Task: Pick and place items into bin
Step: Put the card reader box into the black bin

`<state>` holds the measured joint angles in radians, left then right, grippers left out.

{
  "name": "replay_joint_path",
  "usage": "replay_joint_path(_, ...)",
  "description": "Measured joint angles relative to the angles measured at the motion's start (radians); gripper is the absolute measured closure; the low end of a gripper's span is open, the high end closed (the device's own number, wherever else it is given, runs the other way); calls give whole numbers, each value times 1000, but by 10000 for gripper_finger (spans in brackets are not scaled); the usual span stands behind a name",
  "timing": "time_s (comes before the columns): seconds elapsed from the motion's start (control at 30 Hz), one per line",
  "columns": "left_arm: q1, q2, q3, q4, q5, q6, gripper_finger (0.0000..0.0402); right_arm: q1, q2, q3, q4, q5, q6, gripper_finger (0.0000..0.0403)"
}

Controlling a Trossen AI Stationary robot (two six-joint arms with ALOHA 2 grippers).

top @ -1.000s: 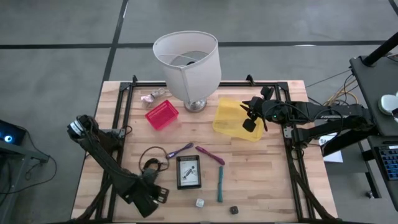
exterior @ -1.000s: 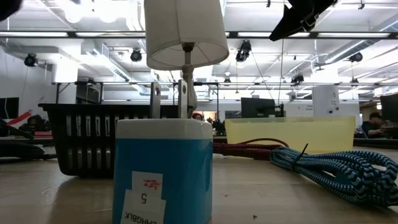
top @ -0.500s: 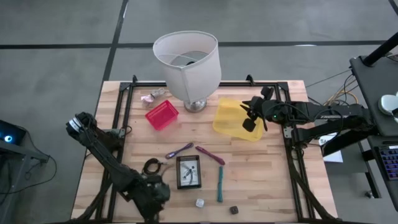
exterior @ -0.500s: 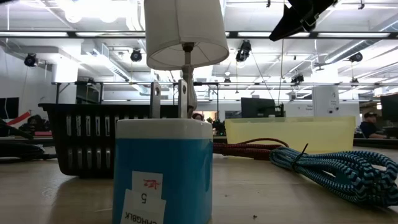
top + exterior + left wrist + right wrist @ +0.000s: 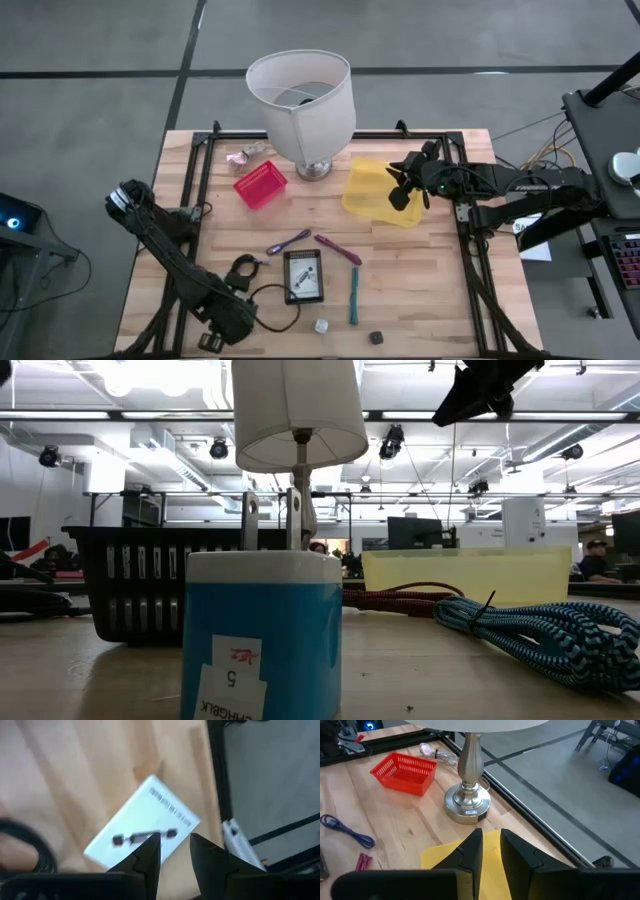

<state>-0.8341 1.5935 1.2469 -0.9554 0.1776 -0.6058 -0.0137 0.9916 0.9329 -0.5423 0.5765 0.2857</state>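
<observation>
The black coiled cable lies near the table's front left, and my left gripper's own cable loops out toward the near edge. Beside it lie the white printed card, two purple strips, the teal stick, a white cube and a dark cube. My left gripper hangs over the front left corner, pointing steeply down, with a narrow bare gap between its fingers. My right gripper hovers over the yellow bin, its fingers a slit apart and holding nothing. My left gripper: its own cable loops out beside it in the high view. The left wrist view shows only the card and wood between the fingers.
A white lamp stands at the far middle. A red basket and a crumpled wrapper lie to its left. A black frame rail borders the table. Bare wood lies between the card and the right rail.
My left gripper has rolled about a quarter turn, risen a little and shifted toward the near left corner. The coiled cable has stayed as it was. The gripper's own cable has swung out toward the near edge.
</observation>
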Motion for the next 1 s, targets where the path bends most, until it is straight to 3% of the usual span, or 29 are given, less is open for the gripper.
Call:
replay_joint_path(0.27, -62, -23, -34, 3, -4, 119, 313, 0, 0, 0, -4, 0, 1, 346)
replay_joint_path(0.5, -131, -23, -103, 11, -5, 119, 313, 0, 0, -6, -8, 0, 60, 346)
replay_joint_path(0.77, -186, -23, -223, 198, -18, 116, 313, 0, 0, -11, -8, 0, 63, 346)
replay_joint_path(1.0, -187, -23, -302, 231, -22, 116, 313, 0, 0, -21, -7, 0, 63, 346)
